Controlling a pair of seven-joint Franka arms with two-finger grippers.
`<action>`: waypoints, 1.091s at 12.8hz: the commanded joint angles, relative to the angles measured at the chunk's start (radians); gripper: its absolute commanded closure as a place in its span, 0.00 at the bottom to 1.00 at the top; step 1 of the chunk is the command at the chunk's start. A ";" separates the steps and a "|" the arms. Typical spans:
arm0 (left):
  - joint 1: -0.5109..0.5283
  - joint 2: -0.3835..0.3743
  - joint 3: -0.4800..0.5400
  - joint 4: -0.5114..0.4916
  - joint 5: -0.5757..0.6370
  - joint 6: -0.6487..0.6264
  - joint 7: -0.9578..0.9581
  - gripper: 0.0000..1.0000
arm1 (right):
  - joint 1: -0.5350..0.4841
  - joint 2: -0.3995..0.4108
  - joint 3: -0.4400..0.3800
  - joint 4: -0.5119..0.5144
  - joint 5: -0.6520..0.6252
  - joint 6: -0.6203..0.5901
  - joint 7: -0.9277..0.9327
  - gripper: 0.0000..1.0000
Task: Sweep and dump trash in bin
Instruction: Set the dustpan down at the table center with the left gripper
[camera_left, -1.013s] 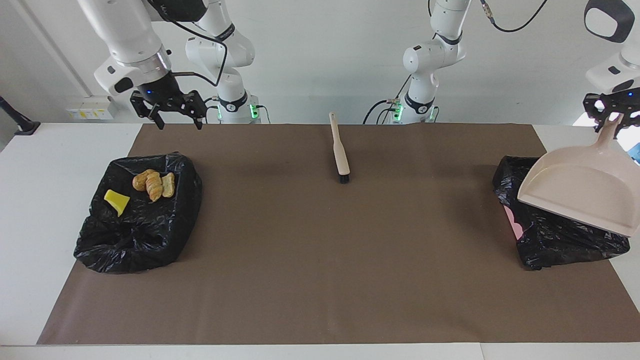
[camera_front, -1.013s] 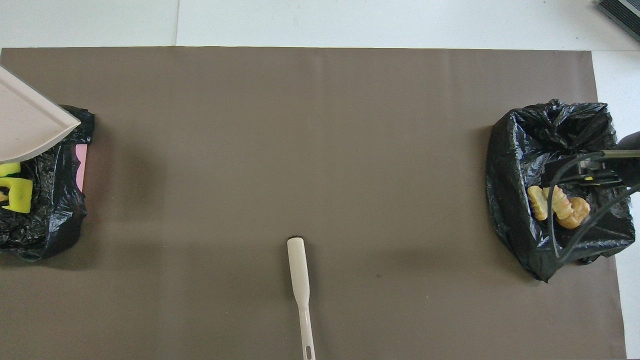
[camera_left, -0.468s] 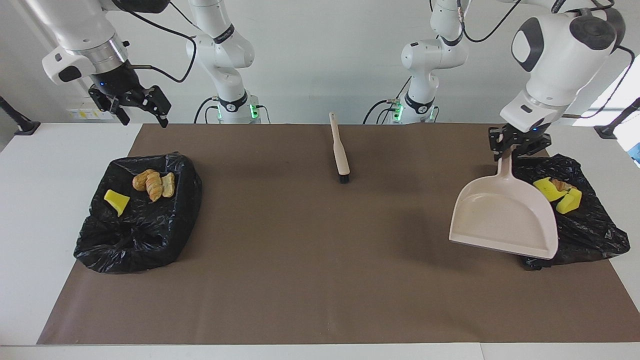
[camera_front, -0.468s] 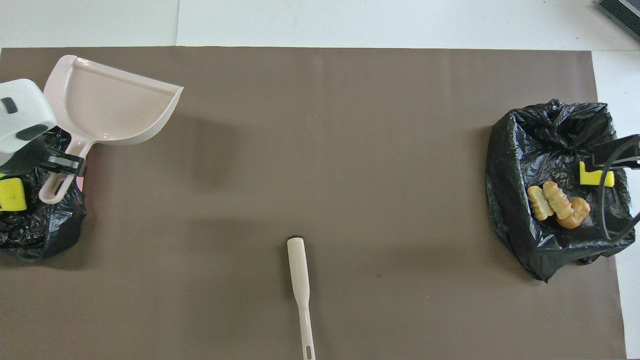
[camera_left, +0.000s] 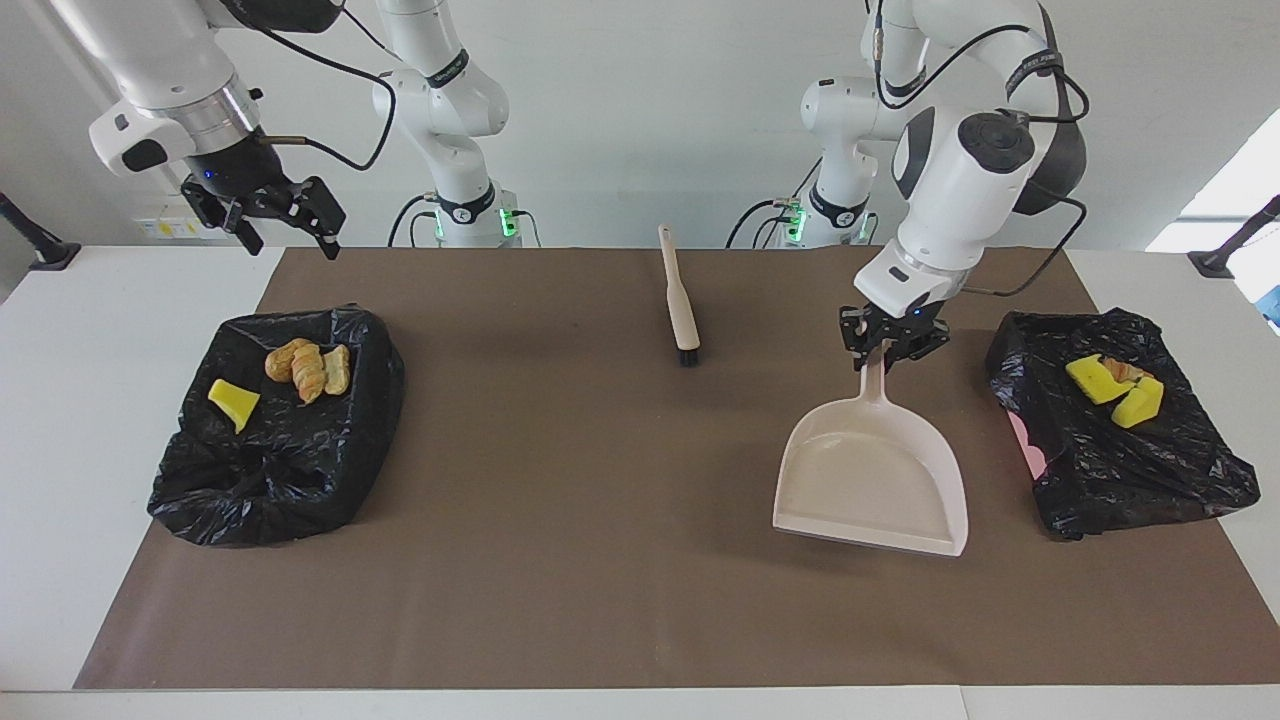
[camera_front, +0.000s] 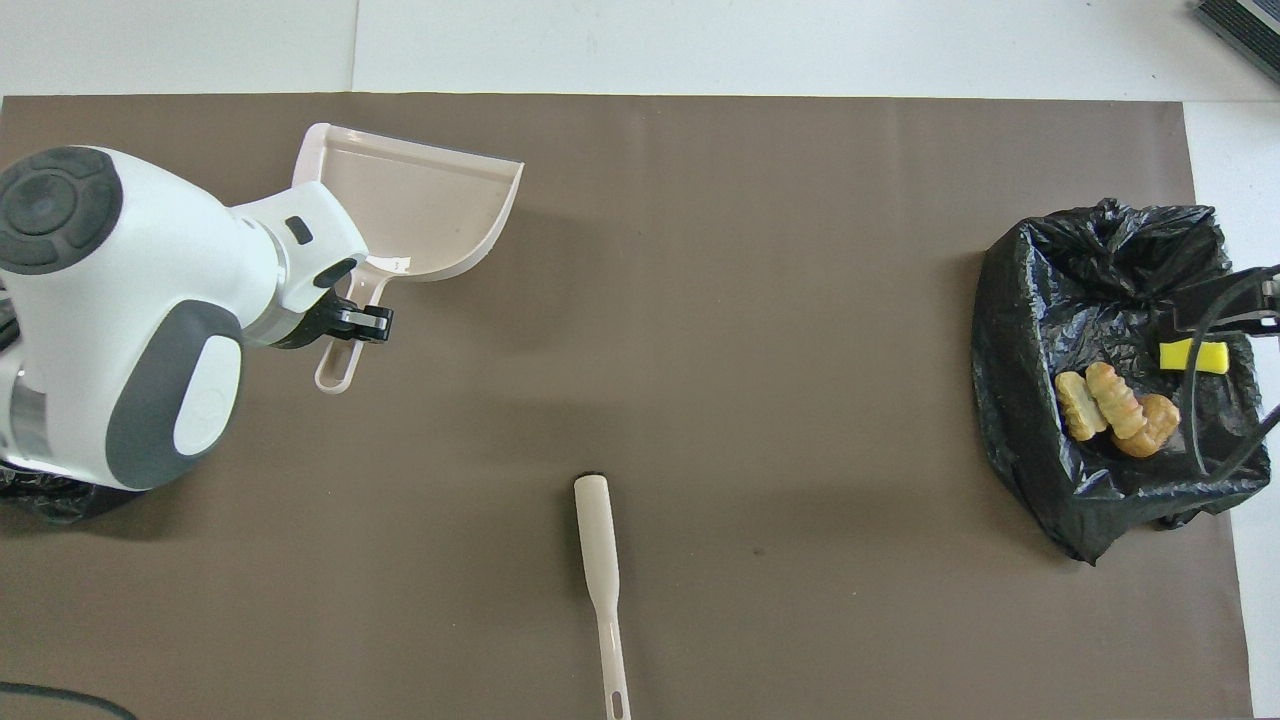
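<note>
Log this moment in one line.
left gripper: shut on dustpan, over mat | right gripper: open, waiting | brush: on mat | trash: in bins

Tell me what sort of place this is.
Probably a robotics lab test bench: two white robot arms mounted at a white table covered by a brown mat, with staged props, a beige plastic dustpan, a beige hand brush and black bag-lined bins.

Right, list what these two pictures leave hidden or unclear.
- Black-bagged bin at the left arm's end: in the overhead view the left arm's white body covers nearly all of it, yellow foam wedges included.
- Cream plastic dustpan: the same arm hides part of its handle overhead, though the left gripper's fingers still show on it.
- Right gripper: overhead shows only a dark edge and cables over the other black bin.
</note>
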 joint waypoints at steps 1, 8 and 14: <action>-0.121 0.085 0.020 -0.003 -0.014 0.125 -0.152 1.00 | -0.003 0.000 0.006 0.003 0.002 0.003 0.014 0.00; -0.276 0.199 0.020 0.029 -0.013 0.214 -0.304 1.00 | -0.003 0.000 0.006 0.003 0.002 0.003 0.014 0.00; -0.330 0.234 0.020 0.026 -0.010 0.228 -0.370 1.00 | -0.003 0.000 0.006 0.003 0.002 0.003 0.014 0.00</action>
